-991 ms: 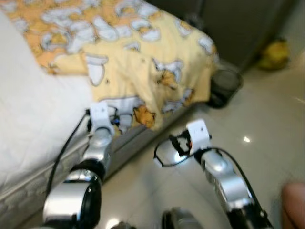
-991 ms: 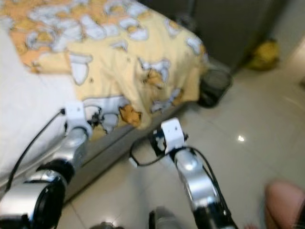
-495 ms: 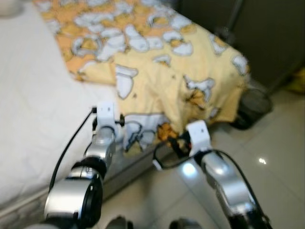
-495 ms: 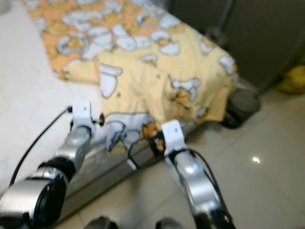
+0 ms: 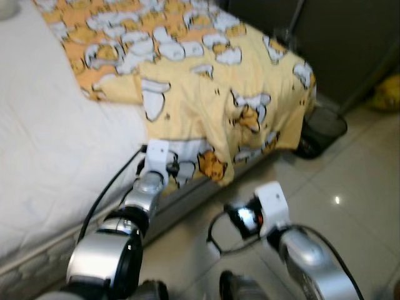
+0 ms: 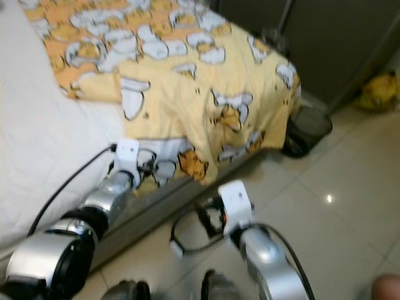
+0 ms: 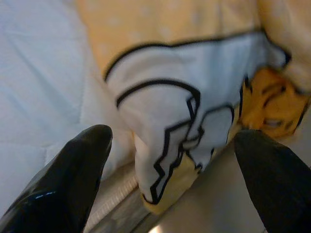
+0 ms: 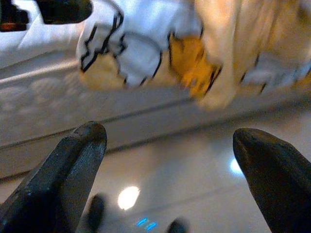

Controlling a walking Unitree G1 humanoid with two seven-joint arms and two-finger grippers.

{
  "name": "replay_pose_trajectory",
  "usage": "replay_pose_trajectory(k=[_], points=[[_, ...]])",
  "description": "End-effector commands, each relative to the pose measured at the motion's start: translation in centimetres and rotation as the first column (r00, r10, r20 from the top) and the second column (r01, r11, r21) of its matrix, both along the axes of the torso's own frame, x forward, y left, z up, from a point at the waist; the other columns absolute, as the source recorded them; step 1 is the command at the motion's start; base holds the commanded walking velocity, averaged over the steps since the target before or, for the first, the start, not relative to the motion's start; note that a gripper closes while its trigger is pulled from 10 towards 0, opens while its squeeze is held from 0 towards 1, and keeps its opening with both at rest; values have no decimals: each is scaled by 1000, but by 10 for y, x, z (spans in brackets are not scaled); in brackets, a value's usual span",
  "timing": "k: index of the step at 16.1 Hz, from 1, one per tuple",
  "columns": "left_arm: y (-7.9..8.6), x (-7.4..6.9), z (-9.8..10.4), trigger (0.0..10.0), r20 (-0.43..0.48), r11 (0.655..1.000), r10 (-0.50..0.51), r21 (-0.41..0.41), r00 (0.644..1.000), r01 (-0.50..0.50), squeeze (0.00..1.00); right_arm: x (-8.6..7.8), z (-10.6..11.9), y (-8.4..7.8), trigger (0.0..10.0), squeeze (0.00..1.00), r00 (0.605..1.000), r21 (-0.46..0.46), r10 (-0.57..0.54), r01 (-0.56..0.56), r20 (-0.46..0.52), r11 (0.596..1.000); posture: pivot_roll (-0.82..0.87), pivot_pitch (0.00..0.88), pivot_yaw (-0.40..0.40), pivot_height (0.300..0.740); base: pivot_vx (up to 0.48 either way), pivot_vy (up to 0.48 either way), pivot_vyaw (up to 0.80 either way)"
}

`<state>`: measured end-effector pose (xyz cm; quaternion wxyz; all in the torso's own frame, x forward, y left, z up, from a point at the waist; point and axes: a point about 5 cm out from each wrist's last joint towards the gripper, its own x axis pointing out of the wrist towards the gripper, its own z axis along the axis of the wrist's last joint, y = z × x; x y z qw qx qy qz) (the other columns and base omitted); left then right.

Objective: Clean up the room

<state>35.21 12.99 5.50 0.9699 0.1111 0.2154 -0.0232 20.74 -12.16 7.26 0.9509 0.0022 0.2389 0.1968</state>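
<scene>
A white quilted mattress is seen at the left, and over its corner a soft, light yellow cartoon-print blanket is draped; it would likely sag and is best pinched at its hanging hem. The left gripper is spread wide just before that hem, holding nothing. The right gripper is likewise spread wide, empty, above the pale tiled floor.

Spread left end effector before hanging yellow blanket corner.
</scene>
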Motion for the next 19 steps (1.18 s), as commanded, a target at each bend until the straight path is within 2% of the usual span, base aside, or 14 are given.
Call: replay_pose_trajectory(k=[1, 3, 6, 8, 12, 14, 17, 18, 19], points=[[-1, 4, 5, 10000, 13, 999, -9, 49, 1000, 8, 0, -3, 7, -3, 10000, 0, 1000, 29, -30, 31, -7, 999, -331, 271, -9, 740, 0, 0, 0], [13, 6, 9, 10000, 38, 989, 59, 134, 998, -64, 0, -10, 21, 0, 10000, 0, 999, 52, -35, 35, 5, 998, -371, 313, -12, 740, 0, 0, 0], [21, 6, 10, 10000, 68, 971, 98, 213, 993, -110, 0, -17, 44, 6, 10000, 0, 999, 76, -15, 12, 42, 997, -406, 346, -20, 740, 0, 0, 0], [22, 4, 7, 10000, 52, 973, 126, 190, 991, -134, 0, -26, 50, 7, 10000, 0, 999, 61, 1, -3, 32, 998, -426, 373, -25, 740, 0, 0, 0], [17, 10, 15, 10000, 53, 986, 132, 96, 990, -137, 0, -40, 56, 9, 10000, 0, 1000, 53, 3, -4, 9, 999, -456, 419, -25, 740, 0, 0, 0], [16, 13, 21, 10000, 69, 984, 121, 125, 990, -129, 0, -48, 62, 10, 10000, 0, 1000, 55, 2, -2, -3, 998, -480, 435, -28, 740, 0, 0, 0], [26, 17, 28, 10000, 101, 960, 129, 236, 986, -150, 0, -56, 71, 4, 10000, 0, 1000, 31, -17, 17, 2, 999, -553, 465, -39, 740, 0, 0, 0], [26, 17, 28, 10000, 100, 960, 129, 235, 987, -149, 0, -57, 73, 3, 10000, 0, 1000, 29, -22, 21, 3, 999, -557, 467, -40, 740, 0, 0, 0], [24, 18, 28, 1882, 95, 965, 124, 220, 988, -142, 0, -59, 75, 2, 10000, 0, 1000, 27, -30, 30, 5, 999, -577, 471, -48, 740, 0, 0, 0]])
